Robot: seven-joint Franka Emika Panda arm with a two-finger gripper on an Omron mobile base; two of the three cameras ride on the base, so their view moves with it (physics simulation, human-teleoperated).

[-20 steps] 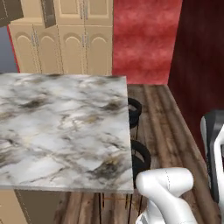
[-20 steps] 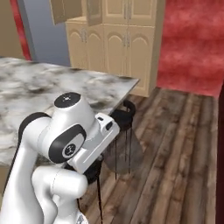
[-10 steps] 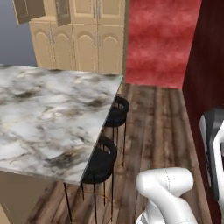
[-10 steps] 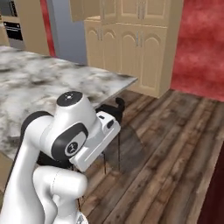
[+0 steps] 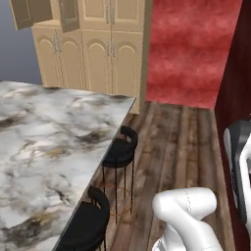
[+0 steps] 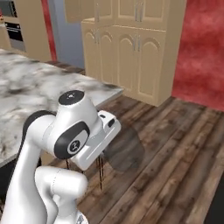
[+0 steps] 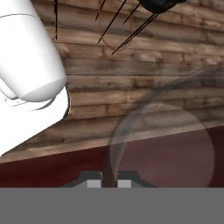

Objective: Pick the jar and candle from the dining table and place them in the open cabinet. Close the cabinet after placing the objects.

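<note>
My gripper (image 7: 106, 183) is shut on the jar (image 7: 162, 148), a smoky translucent glass whose thin wall runs between the two fingertips. From the right base view the jar (image 6: 126, 148) hangs just past my white hand, above the wooden floor and off the marble dining table (image 6: 35, 83). The table (image 5: 44, 147) lies to my left. Ahead stands the tan cabinet (image 5: 110, 49), its upper left doors (image 5: 29, 12) swung open; it is also in the right base view (image 6: 135, 48). The candle is out of view.
Two black stools (image 5: 120, 147) (image 5: 88, 223) stand along the table's right edge, and stool legs (image 7: 131, 22) show over the plank floor (image 5: 171, 142). A red wall (image 5: 191, 49) stands right of the cabinet and a dark red one (image 5: 240, 73) at far right. An oven (image 6: 15, 30) is at the back left.
The whole picture has shifted: the base has driven, so the cabinet looks nearer and the table has slid left. The jar stays in the shut gripper.
</note>
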